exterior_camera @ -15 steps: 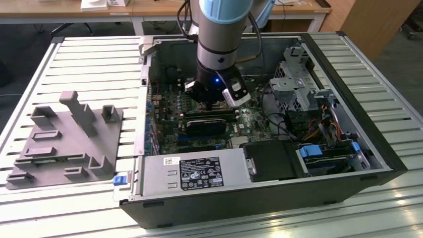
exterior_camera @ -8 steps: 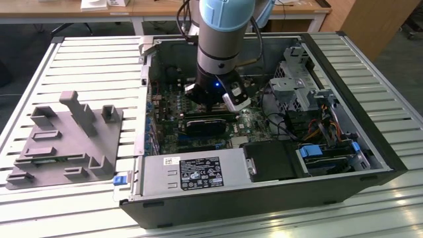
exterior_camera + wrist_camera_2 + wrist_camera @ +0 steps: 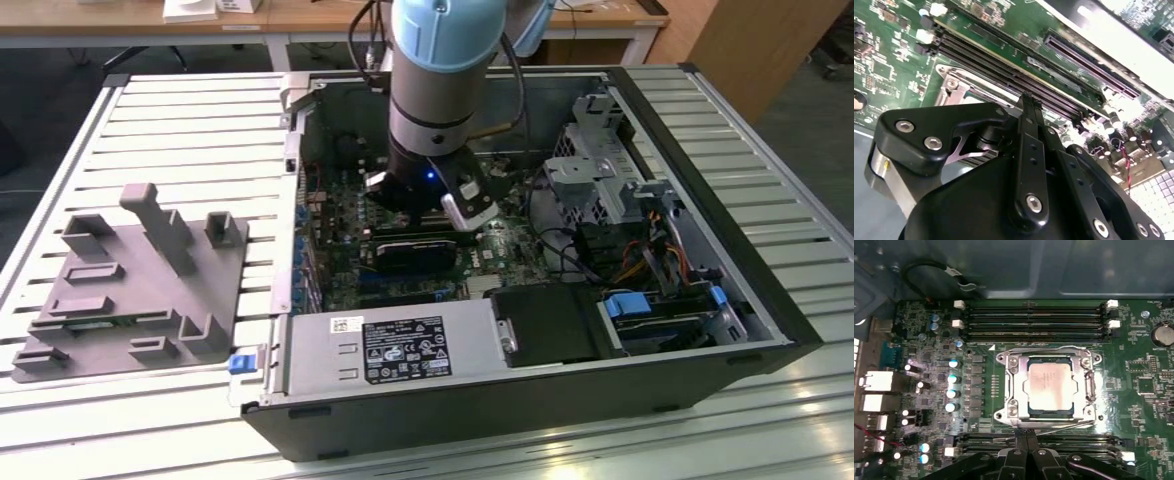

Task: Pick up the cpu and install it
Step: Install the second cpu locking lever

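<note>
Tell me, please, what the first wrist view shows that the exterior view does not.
First wrist view: the cpu lying in its metal-framed socket, with the shut gripper near it. Exterior view: the grey plastic block on the slatted table, beside the open computer case. Both: the green motherboard.

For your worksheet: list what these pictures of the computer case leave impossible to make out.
- Exterior view: the arm hides the green motherboard's socket area.
- Second wrist view: the black gripper body covers most of the metal-framed socket.
- First wrist view: whether the silver square cpu is fully seated.
</note>
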